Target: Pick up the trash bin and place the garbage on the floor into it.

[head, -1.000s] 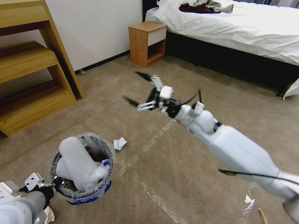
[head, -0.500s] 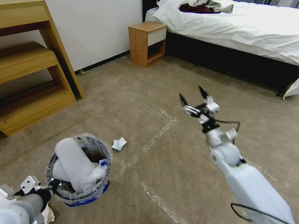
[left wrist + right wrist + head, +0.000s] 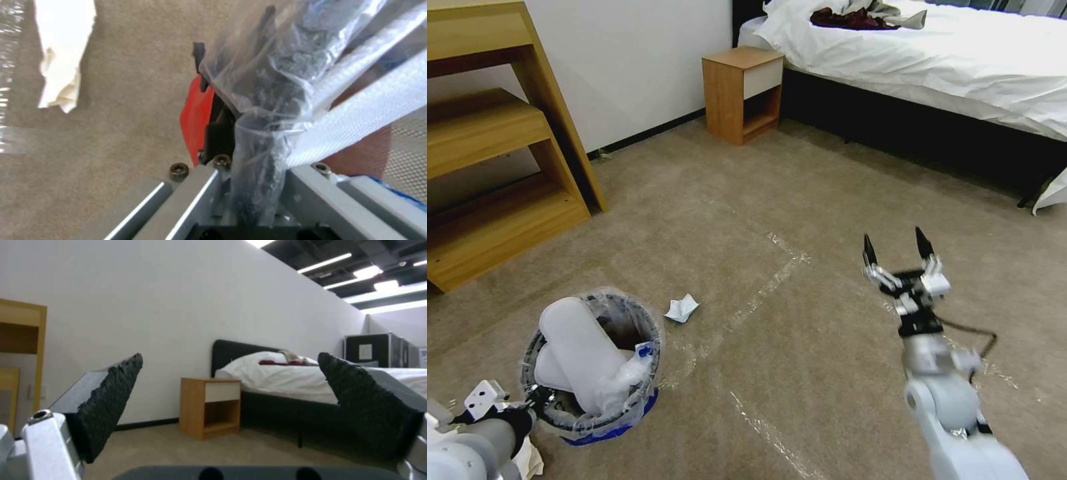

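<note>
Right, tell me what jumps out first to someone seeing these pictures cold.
The trash bin at lower left, stuffed with two white slippers, its bagged rim pinched by the left gripper. Next, the right gripper, open and empty above the carpeted floor. A crumpled white paper lies just beside the bin.

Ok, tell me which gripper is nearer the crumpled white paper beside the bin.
Left. The left gripper is clamped on the bin rim, just beside the paper; the right gripper hangs open, farther off across the carpet.

Bright even indoor light, ceiling strips (image 3: 325, 262), perhaps slight edge warping
</note>
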`<state>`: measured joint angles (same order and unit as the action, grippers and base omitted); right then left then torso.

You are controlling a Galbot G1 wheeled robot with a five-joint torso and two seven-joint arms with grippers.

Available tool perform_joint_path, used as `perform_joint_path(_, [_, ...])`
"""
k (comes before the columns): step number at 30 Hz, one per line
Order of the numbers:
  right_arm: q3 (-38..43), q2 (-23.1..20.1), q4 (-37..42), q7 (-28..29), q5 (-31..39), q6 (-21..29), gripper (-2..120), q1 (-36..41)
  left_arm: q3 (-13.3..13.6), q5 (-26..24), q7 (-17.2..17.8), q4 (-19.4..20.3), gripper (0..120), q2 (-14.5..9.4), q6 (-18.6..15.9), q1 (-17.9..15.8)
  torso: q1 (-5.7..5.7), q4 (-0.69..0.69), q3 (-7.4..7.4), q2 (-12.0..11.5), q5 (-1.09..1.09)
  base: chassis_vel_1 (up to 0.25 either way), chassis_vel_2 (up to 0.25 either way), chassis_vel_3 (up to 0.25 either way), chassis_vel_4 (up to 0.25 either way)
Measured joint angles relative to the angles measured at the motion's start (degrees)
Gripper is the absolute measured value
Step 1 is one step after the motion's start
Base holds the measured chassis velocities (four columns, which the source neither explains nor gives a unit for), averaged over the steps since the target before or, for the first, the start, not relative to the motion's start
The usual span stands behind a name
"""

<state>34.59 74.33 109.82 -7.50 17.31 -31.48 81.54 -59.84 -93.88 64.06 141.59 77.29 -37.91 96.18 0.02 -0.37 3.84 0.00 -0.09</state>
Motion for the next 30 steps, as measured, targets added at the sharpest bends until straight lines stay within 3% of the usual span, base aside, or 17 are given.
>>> perform_joint_path(6, [-0.7,3.0,-2.1,-0.1,-5.5,-4.8,100,2.4,-2.4,0.8,-0.1,-0.1,0,0.4,0.0,1.3,0.00,0.02,0.00,0.0,0.00,0.000,0.000,0.000,0.000])
perform_joint_path(12, [-1.7,3.6,-3.3,2.2,-9.4,-7.3,100,2.7,-2.7,1.8,-0.4,-0.1,0,0.8,-0.2,1.4,0.00,0.02,0.01,0.0,0.00,0.000,0.000,0.000,0.000])
perform_joint_path(30, [-3.5,5.3,-3.4,1.5,-11.6,-9.1,100,4.0,-4.4,3.6,-1.2,-0.4,0,0.2,-0.7,1.9,0.00,0.02,0.01,0.0,0.00,0.000,0.000,0.000,0.000])
